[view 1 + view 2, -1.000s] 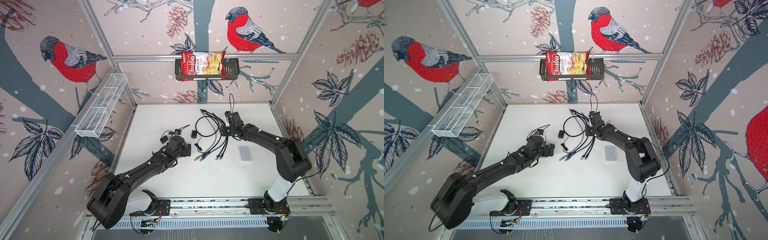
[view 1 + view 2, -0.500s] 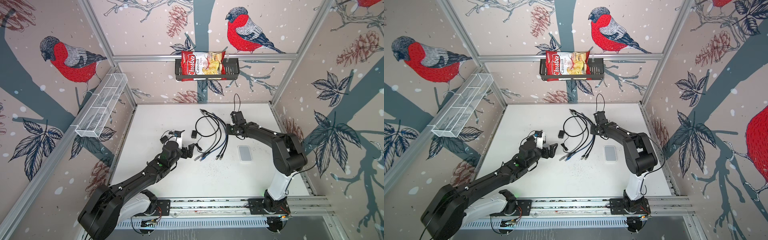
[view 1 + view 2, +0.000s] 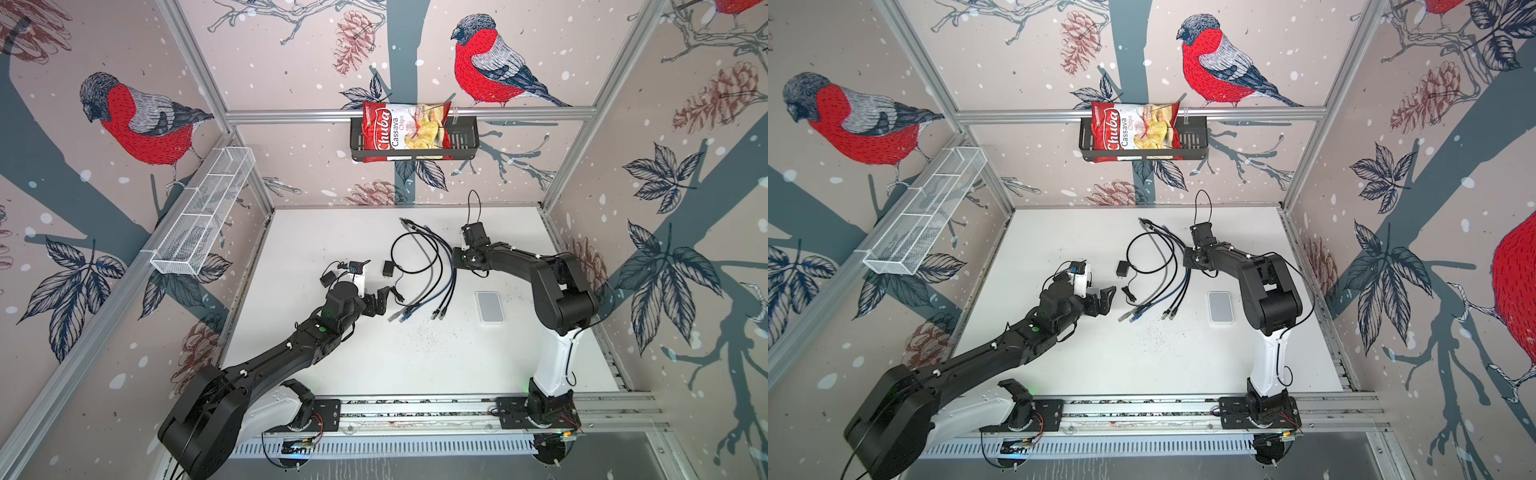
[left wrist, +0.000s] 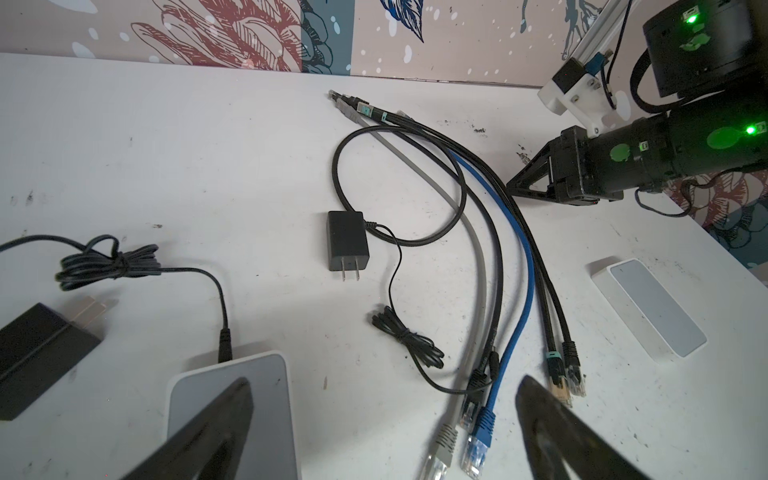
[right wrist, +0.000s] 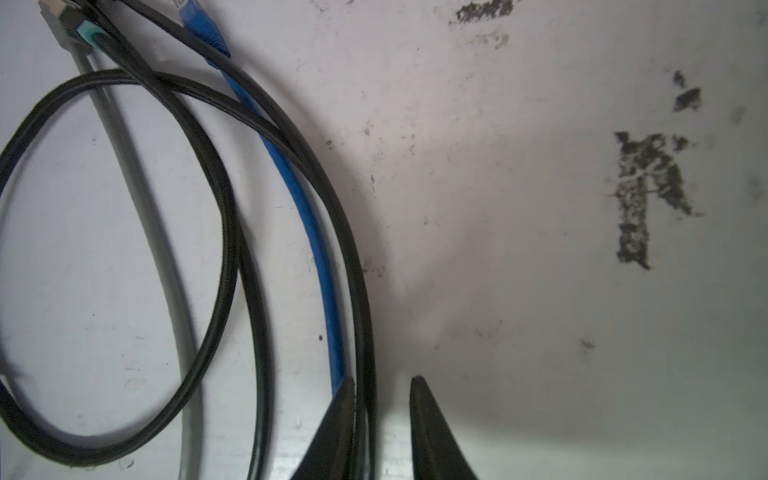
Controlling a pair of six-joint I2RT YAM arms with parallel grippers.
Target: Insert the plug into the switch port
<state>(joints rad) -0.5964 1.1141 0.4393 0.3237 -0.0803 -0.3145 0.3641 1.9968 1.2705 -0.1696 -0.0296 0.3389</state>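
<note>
Several network cables, grey, blue and black [image 3: 444,270], lie in a bundle mid-table. Their plugs [image 3: 399,316] point at the front; the blue plug [image 4: 476,451] and the grey plug [image 4: 438,453] lie between my left gripper's fingers. My left gripper [image 4: 384,388] [image 3: 380,301] is open and holds nothing. One finger hangs over a white switch [image 4: 266,399] that has a power lead in it. My right gripper [image 5: 384,379] [image 3: 457,257] straddles a black cable [image 5: 361,291]. It stands narrowly open, with the cable against one finger and a gap at the other.
A second white switch [image 3: 489,306] lies to the right of the plugs. A black power adapter [image 4: 348,241] with a coiled lead sits beside the bundle, another adapter [image 4: 37,353] at the left. On the back wall a black shelf [image 3: 465,137] holds a chips bag [image 3: 405,131]; a wire basket [image 3: 203,216] hangs on the left wall.
My right gripper's jaws have narrowed around the black cable. My left arm has swung a little to the right, toward the plug ends, still open.
</note>
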